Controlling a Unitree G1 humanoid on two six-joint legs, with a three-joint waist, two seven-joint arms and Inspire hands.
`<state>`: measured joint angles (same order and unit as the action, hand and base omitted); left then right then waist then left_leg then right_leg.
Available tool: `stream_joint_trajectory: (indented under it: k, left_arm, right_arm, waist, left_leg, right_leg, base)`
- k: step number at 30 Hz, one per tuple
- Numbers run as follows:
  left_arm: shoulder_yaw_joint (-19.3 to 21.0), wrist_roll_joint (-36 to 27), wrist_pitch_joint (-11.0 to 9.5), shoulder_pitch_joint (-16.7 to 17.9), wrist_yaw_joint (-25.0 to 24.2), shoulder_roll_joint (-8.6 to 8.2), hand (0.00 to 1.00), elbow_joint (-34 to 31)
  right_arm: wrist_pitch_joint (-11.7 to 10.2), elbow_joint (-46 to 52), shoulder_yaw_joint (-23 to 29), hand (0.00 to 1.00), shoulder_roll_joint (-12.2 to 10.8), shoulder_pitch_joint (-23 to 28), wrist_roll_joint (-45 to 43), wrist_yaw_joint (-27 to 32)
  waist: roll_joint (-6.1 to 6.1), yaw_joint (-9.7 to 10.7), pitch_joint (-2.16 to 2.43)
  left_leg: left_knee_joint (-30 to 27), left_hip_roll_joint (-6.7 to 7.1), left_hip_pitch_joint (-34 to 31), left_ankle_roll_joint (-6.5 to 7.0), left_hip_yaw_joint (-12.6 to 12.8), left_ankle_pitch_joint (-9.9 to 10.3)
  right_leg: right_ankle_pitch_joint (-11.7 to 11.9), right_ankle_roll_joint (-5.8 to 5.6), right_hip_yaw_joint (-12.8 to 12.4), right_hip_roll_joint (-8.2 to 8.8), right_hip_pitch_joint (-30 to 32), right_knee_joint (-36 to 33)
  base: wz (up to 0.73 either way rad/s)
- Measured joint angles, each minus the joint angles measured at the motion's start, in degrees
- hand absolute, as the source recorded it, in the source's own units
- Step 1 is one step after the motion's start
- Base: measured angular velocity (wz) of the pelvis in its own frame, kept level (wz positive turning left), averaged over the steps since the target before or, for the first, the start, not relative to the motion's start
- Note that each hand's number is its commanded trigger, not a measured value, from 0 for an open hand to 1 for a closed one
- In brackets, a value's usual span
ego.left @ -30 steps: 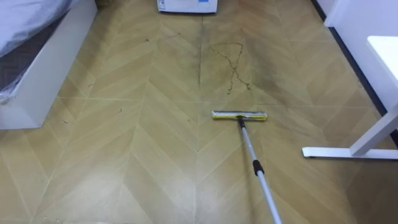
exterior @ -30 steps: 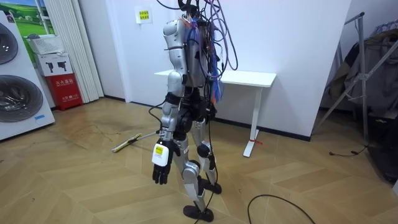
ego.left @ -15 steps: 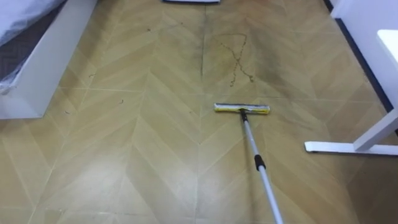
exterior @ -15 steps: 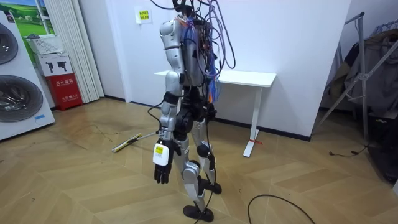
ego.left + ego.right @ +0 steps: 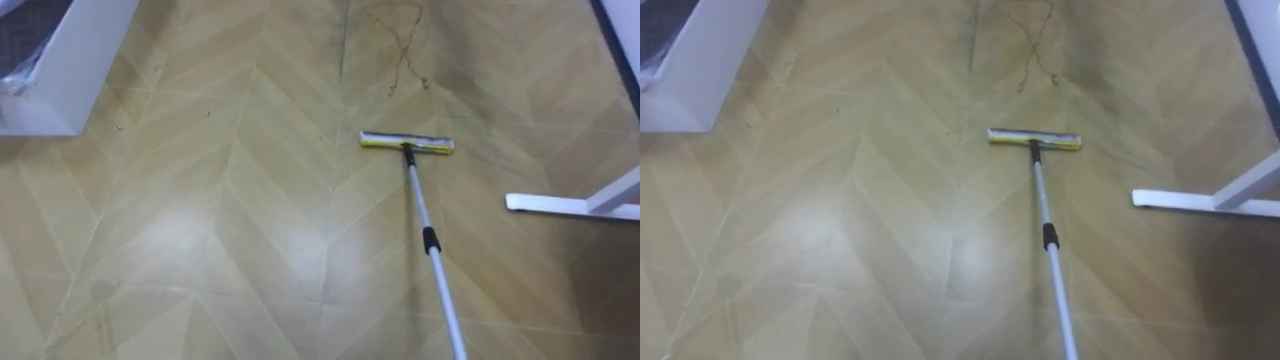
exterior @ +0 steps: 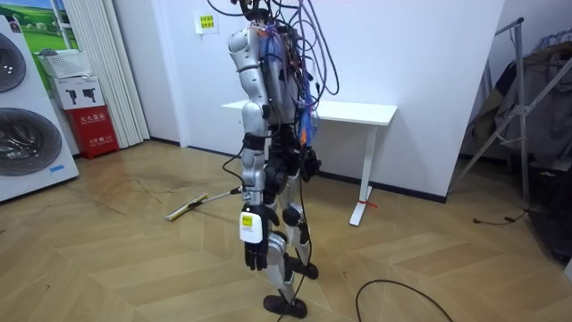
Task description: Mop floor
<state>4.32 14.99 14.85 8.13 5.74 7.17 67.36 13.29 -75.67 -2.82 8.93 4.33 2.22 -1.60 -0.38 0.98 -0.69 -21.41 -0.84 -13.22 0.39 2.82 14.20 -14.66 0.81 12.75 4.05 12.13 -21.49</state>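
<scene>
Standing on the wooden floor (image 5: pixel 200 250) just in front of a white desk (image 6: pixel 357 112), the robot faces the room view's left. The mop (image 5: pixel 422 210) reaches out before it. Its yellow-edged mop head (image 5: pixel 406 143) rests flat on the boards, a little short of some thin dark marks (image 5: pixel 400 45). The silver pole, with a black collar (image 5: pixel 430 240) partway along, runs back toward the robot and leaves the eye views at the lower edge, so one cannot tell which hand grasps it. The left hand (image 6: pixel 255 253) hangs beside the thigh with relaxed fingers and holds nothing. The desk's white foot (image 5: pixel 560 205) lies to the right of the pole, apart from it. A white furniture base (image 5: pixel 70 70) stands at the far left.
</scene>
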Motion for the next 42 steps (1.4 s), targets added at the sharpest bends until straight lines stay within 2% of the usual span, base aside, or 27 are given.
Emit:
stream_joint_trajectory:
  k: [4, 8, 9, 10, 11, 12, 13, 14, 16, 18, 20, 22, 23, 24, 25, 26, 27, 28, 30, 32, 34, 36, 37, 38, 40, 41, 42]
  left_arm:
    - [0.01, -2.31, 0.00, -1.64, 0.02, -0.09, 0.00, 2.52]
    - [-0.35, -8.18, 0.05, -2.18, 0.28, 1.04, 0.00, 3.39]
    - [-0.64, -8.85, 0.11, -2.24, 0.29, 1.29, 0.00, 3.85]
    - [-1.43, -10.47, 0.10, -2.29, 0.45, 1.79, 0.00, 4.38]
    - [-3.37, -12.56, -0.01, -2.48, 0.71, 2.05, 0.00, 4.46]
    - [-4.42, -13.68, -0.19, -2.60, 0.91, 2.02, 0.00, 4.47]
    - [-5.73, -15.42, -0.90, -2.29, 0.98, 1.99, 0.00, 4.53]
    - [-5.77, -16.04, -1.61, -1.79, 0.96, 2.03, 0.00, 4.62]
    - [-5.75, -16.72, -2.47, -0.83, 0.32, 2.30, 0.00, 4.75]
    - [-5.56, -16.59, -3.64, -0.13, -1.00, 2.58, 0.00, 4.87]
    - [-4.33, -16.47, -4.02, -0.08, -2.93, 2.85, 0.00, 5.01]
    - [-4.34, -16.54, -3.28, -0.24, -4.96, 3.10, 0.00, 6.04]
    - [-4.35, -16.50, -3.01, -0.32, -5.55, 3.32, 0.00, 6.07]
    - [-3.95, -16.50, -2.33, -1.65, -6.52, 4.03, 0.00, 6.22]
    - [-3.71, -16.55, -2.20, -4.06, -6.39, 3.91, 0.00, 7.06]
    - [-3.59, -16.54, -2.18, -5.11, -6.27, 3.55, 0.00, 7.08]
    - [-3.48, -16.59, -2.39, -6.21, -5.76, 2.96, 0.00, 6.82]
    - [-3.64, -16.54, -2.76, -6.19, -4.78, 2.79, 0.00, 6.06]
    - [-4.65, -16.56, -2.88, -6.35, -2.92, 2.57, 0.00, 4.22]
    - [-4.93, -16.55, -3.51, -6.69, -1.72, 2.19, 0.00, 3.51]
    - [-5.66, -16.50, -3.05, -5.98, -1.13, 1.78, 0.00, 3.66]
    - [-5.62, -16.54, -2.23, -5.28, -0.65, 0.98, 0.00, 3.64]
    - [-5.64, -16.62, -1.88, -4.80, -0.06, 0.79, 0.00, 3.73]
    - [-5.61, -16.61, -1.61, -4.75, 0.30, 0.66, 0.00, 3.77]
    - [-5.77, -18.24, -1.64, -5.01, 1.54, 0.61, 0.00, 3.71]
    - [-5.79, -19.46, -1.97, -5.24, 2.05, 0.63, 0.00, 3.56]
    - [-5.81, -19.98, -2.27, -5.29, 2.46, 0.65, 0.00, 3.53]
  right_arm:
    - [0.72, -3.03, 0.13, 1.00, 0.34, -2.74, 0.35, 1.49]
    - [0.53, -7.79, 0.87, 1.00, 1.45, -7.47, 1.99, 2.08]
    - [0.53, -8.63, 1.06, 1.00, 1.85, -8.56, 1.99, 2.02]
    - [0.80, -9.38, 1.53, 1.00, 2.92, -10.82, 2.09, 1.70]
    - [1.25, -9.38, 1.41, 1.00, 4.20, -12.59, 2.49, 1.37]
    - [1.54, -9.33, 1.39, 1.00, 4.99, -13.57, 3.15, 1.10]
    - [1.56, -9.06, 1.34, 1.00, 6.44, -15.62, 4.09, 0.28]
    - [1.25, -9.08, 1.38, 1.00, 7.26, -18.18, 4.19, -0.88]
    - [0.48, -9.12, 0.50, 1.00, 7.89, -21.83, 4.82, -2.58]
    - [0.40, -8.81, -1.06, 1.00, 8.65, -23.16, 6.83, -3.91]
    - [0.51, -7.92, -2.90, 1.00, 9.70, -21.87, 10.88, -5.52]
    - [0.55, -7.94, -3.20, 1.00, 9.98, -18.17, 13.12, -6.64]
    - [0.53, -8.12, -3.08, 1.00, 9.93, -16.68, 13.79, -7.03]
    - [0.52, -8.58, -2.53, 1.00, 9.58, -13.72, 14.75, -7.55]
    - [0.67, -9.72, -2.13, 1.00, 9.82, -12.39, 14.87, -7.66]
    - [0.79, -10.52, -2.05, 1.00, 9.92, -11.80, 14.91, -7.30]
    - [1.35, -11.33, -2.20, 1.00, 9.86, -9.79, 14.94, -6.35]
    - [1.78, -11.28, -2.42, 1.00, 9.25, -7.43, 15.20, -5.70]
    - [1.81, -11.00, -2.82, 1.00, 8.06, -4.86, 16.49, -4.26]
    - [1.85, -10.69, -2.73, 1.00, 5.62, -3.19, 16.71, -1.36]
    - [2.31, -10.68, -2.68, 1.00, 4.42, -3.10, 16.71, 0.34]
    - [3.20, -10.59, -2.64, 1.00, 4.47, -4.26, 16.70, 1.74]
    - [3.87, -10.67, -2.63, 1.00, 4.74, -5.32, 16.44, 2.72]
    - [4.28, -10.61, -2.48, 1.00, 5.08, -6.08, 16.14, 3.06]
    - [6.20, -10.61, -1.94, 1.00, 6.72, -12.22, 14.96, 4.52]
    - [6.24, -10.52, -2.11, 1.00, 7.70, -16.38, 14.96, 4.84]
    - [6.21, -10.25, -2.09, 1.00, 8.13, -18.57, 15.01, 5.04]
  waist:
    - [1.31, -0.57, -0.31]
    - [1.85, -2.87, -0.11]
    - [1.56, -3.05, -0.23]
    - [1.19, -3.76, -0.37]
    - [-0.08, -4.97, -0.72]
    - [-0.29, -5.75, -0.66]
    - [-0.69, -7.44, -0.68]
    - [-1.66, -8.72, -0.64]
    - [-3.23, -9.40, -1.15]
    - [-2.97, -9.30, -0.87]
    - [-1.02, -9.19, 0.47]
    - [0.87, -8.84, 1.63]
    - [1.11, -8.60, 1.71]
    - [0.35, -7.38, 1.59]
    - [0.41, -6.22, 0.48]
    - [0.67, -5.85, 0.24]
    - [1.56, -6.01, 0.29]
    - [2.69, -6.00, 0.46]
    - [4.01, -5.01, 0.53]
    - [4.83, -4.37, 0.45]
    - [4.64, -4.57, 0.38]
    - [4.21, -5.56, 0.11]
    - [3.92, -5.85, -0.18]
    - [3.93, -5.85, -0.38]
    - [3.37, -6.30, -0.67]
    - [2.69, -7.15, -0.80]
    - [2.27, -7.67, -0.71]
  left_leg:
    - [-12.97, 0.62, -9.12, 0.14, -0.43, 4.00]
    - [-32.65, 0.47, -21.26, -1.79, -1.20, 3.76]
    - [-36.28, 0.25, -23.51, -2.19, -1.26, 2.12]
    - [-44.00, 0.07, -28.99, -2.25, -1.13, -4.63]
    - [-51.21, 0.17, -34.26, -2.83, -1.08, -14.90]
    - [-55.42, 0.02, -37.45, -3.71, -0.97, -19.85]
    - [-65.81, -1.04, -43.66, -2.72, -0.40, -19.89]
    - [-71.51, -2.03, -48.42, -0.97, 0.97, -16.90]
    - [-70.68, -2.50, -51.04, -0.71, 3.27, -12.74]
    - [-59.75, -2.33, -48.67, -0.58, 3.57, -10.88]
    - [-36.99, -1.22, -39.32, 0.07, 3.05, -9.19]
    - [-21.98, -0.29, -29.84, 0.82, 2.61, -7.78]
    - [-18.46, 0.28, -26.96, 0.89, 2.63, -7.43]
    - [-15.40, 2.79, -24.62, 3.49, 3.32, -4.98]
    - [-17.74, 4.97, -25.32, 5.46, 3.62, -2.15]
    - [-19.43, 5.70, -25.96, 6.04, 3.64, -0.70]
    - [-22.30, 6.41, -26.40, 6.54, 3.43, 2.31]
    - [-24.19, 6.56, -26.05, 7.40, 3.24, 4.83]
    - [-24.89, 6.55, -25.46, 8.23, 2.62, 6.99]
    - [-24.11, 6.62, -24.98, 8.51, 2.31, 7.51]
    - [-24.51, 6.85, -23.71, 8.49, 2.24, 7.52]
    - [-26.89, 7.72, -22.58, 7.62, 1.18, 7.97]
    - [-31.18, 7.84, -22.54, 5.32, 1.34, 9.20]
    - [-34.32, 7.66, -23.14, 4.23, 1.45, 9.78]
    - [-47.10, 5.93, -27.40, -0.03, 2.75, 6.02]
    - [-52.12, 4.96, -29.79, -1.15, 3.80, 1.05]
    - [-54.14, 4.56, -31.22, -1.35, 4.15, -1.41]
  right_leg:
    - [-6.04, 0.51, 0.12, 2.79, 9.22, -13.88]
    - [-12.40, 1.92, -0.16, 4.55, 16.55, -26.78]
    - [-13.35, 1.99, -0.33, 4.56, 17.29, -28.44]
    - [-14.60, 2.81, -1.68, 4.15, 18.61, -31.30]
    - [-15.08, 3.60, -2.98, 3.93, 19.24, -32.97]
    - [-15.00, 4.25, -3.37, 3.94, 19.35, -33.63]
    - [-14.87, 4.75, -3.83, 4.00, 19.40, -34.49]
    - [-14.75, 4.98, -5.07, 4.27, 19.29, -34.43]
    - [-14.82, 4.75, -7.19, 5.06, 18.61, -33.33]
    - [-15.81, 2.81, -8.20, 5.07, 17.49, -31.56]
    - [-16.18, -0.12, -6.84, 4.84, 15.22, -27.76]
    - [-15.94, -1.40, -4.74, 5.12, 11.42, -23.43]
    - [-15.61, -1.96, -4.44, 5.40, 10.29, -22.41]
    - [-14.81, -2.63, -5.31, 7.21, 9.78, -23.38]
    - [-14.61, -2.71, -8.33, 8.29, 12.88, -30.20]
    - [-12.51, -2.61, -9.81, 8.51, 15.58, -35.41]
    - [-5.62, -2.19, -12.74, 8.23, 20.78, -45.12]
    - [-2.70, -1.73, -14.48, 6.90, 25.26, -52.16]
    - [-3.84, -1.95, -14.39, 4.67, 31.63, -54.98]
    - [-4.72, -1.80, -12.04, 1.91, 37.02, -45.23]
    - [-4.30, -0.95, -9.30, 1.03, 37.51, -34.69]
    - [-2.60, 1.94, -7.55, -0.05, 37.06, -26.77]
    - [-0.96, 3.84, -5.70, 0.11, 36.24, -25.47]
    - [-0.77, 4.30, -5.43, 0.39, 36.16, -27.54]
    - [-6.48, 5.20, -4.49, 0.77, 36.04, -33.28]
    - [-7.96, 5.43, -4.60, 0.76, 35.98, -34.73]
    - [-8.43, 5.53, -4.84, 0.63, 35.97, -35.08]
  base:
    - [0.11]
    - [0.21]
    - [0.18]
    - [0.12]
    - [0.06]
    - [-0.12]
    - [-0.34]
    - [-0.40]
    - [-0.33]
    - [-0.11]
    - [0.10]
    - [0.21]
    - [0.45]
    - [0.74]
    - [0.80]
    - [0.54]
    - [0.09]
    - [0.00]
    - [0.05]
    - [-0.04]
    - [-0.32]
    - [-0.47]
    - [-0.32]
    - [-0.24]
    - [-0.26]
    - [-0.38]
    - [-0.32]
